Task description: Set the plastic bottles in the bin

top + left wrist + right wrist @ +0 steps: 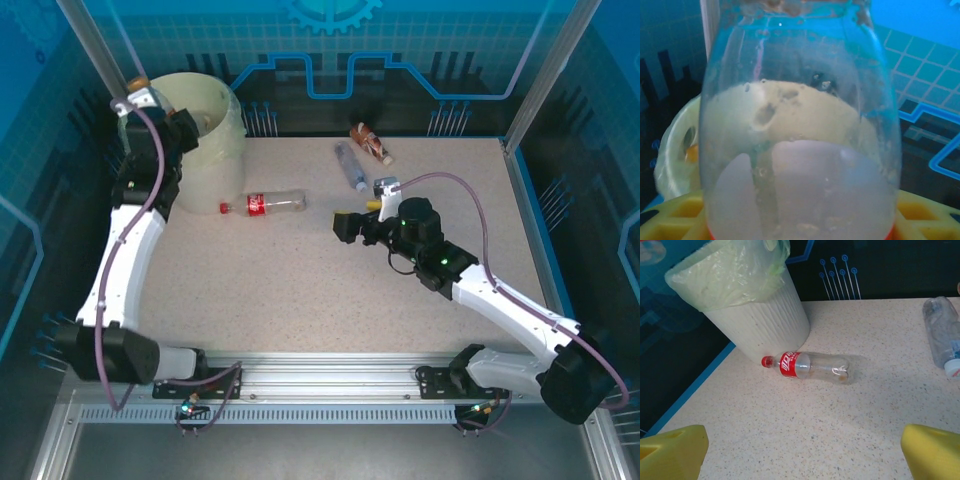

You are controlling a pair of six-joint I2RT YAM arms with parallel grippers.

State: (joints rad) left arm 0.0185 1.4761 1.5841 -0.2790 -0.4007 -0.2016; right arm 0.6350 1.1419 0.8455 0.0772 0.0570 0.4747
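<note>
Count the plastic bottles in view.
4: held bottle in left pincer above the bin; red-labelled bottle beside it; white-capped bottle and brown-labelled bottle farther right. The bin may hide more.

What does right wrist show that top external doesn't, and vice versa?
Right wrist adds: ribbing on the bin wall, crinkles in its bag liner. Top external adds: the left pincer gripping a raised bottle at the bin's rim, and a brown-label bottle farther back. Both: bin, red-label bottle lying beside it, clear bottle, open right pincer.
</note>
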